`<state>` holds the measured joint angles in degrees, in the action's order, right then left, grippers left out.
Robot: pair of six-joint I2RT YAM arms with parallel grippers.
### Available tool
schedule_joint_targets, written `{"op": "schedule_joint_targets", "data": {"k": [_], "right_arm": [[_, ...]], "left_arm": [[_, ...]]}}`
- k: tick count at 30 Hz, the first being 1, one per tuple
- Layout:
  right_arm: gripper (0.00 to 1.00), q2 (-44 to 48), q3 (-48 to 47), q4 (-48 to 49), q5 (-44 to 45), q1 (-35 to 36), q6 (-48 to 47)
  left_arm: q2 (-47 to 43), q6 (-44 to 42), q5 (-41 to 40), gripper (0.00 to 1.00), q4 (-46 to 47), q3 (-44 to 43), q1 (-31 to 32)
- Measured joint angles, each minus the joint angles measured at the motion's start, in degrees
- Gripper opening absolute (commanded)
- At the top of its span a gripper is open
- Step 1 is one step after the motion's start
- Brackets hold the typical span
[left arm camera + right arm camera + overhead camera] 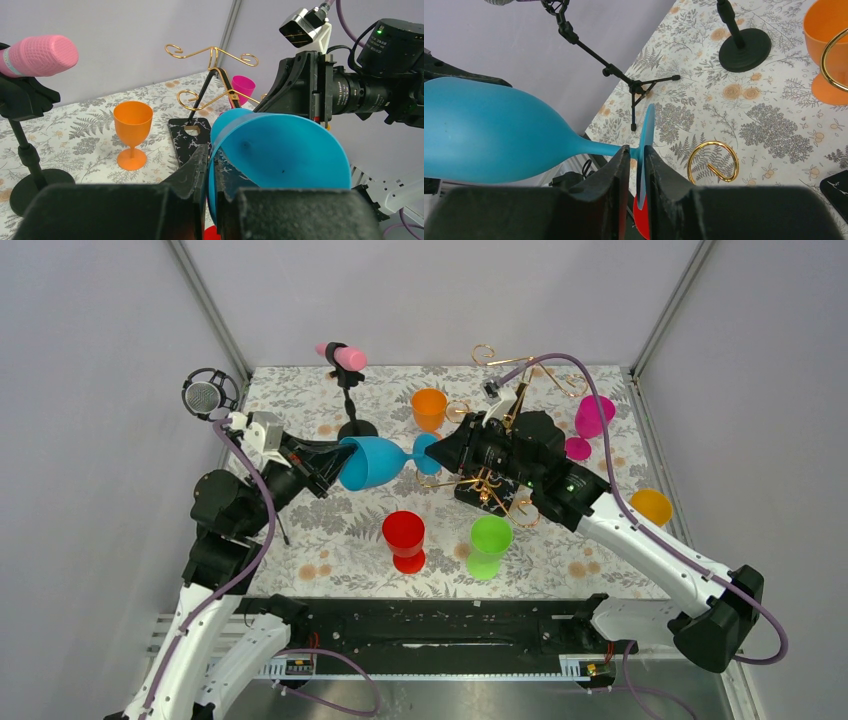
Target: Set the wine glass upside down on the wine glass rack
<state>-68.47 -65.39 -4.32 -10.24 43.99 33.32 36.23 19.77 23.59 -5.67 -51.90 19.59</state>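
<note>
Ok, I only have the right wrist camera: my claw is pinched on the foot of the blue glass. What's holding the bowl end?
Observer: The left claw grips the blue glass by its rim, one finger inside the bowl and one outside.
Operator: And where's the rack? I see just two gold loops.
Observer: The rack stands just beyond the glass in the left wrist view, and the top view puts it under the right arm.
Operator: Anything hanging on it?
Observer: No, the gold arms that show in the left wrist view are bare.
</note>
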Motion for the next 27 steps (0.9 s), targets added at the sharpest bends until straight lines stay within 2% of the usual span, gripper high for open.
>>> {"op": "schedule_joint_targets", "data": {"k": [3, 6, 15, 19, 22, 27], "right_arm": [[0.09, 0.0, 0.0, 0.0, 0.0, 0.0, 0.0], [0.0, 0.0, 0.0, -0.1, 0.2, 0.0, 0.0], [0.0, 2.3, 0.6, -0.3, 5.3, 0.2, 0.7], [0.0, 6.4, 2.4, -0.9, 11.9, 0.3, 0.6], [0.0, 10.6, 4.0, -2.0, 20.3, 0.4, -0.4], [0.0, 18.5, 6.1, -2.8, 33.4, 0.4, -6.5]], "left_arm": [[0.0, 0.0, 0.0, 0.0, 0.1, 0.0, 0.0], [0.0, 0.0, -0.1, 0.09, 0.2, 0.0, 0.0], [-0.1, 0.0, -0.3, 0.37, 0.8, 0.9, 0.2], [-0.3, 0.1, -0.5, 0.41, 1.0, 1.5, 0.2], [-0.9, -0.1, -0.8, 0.43, 0.7, 1.8, 0.2], [-1.8, -1.2, -1.7, 0.46, -0.6, 1.9, 0.2]]}}
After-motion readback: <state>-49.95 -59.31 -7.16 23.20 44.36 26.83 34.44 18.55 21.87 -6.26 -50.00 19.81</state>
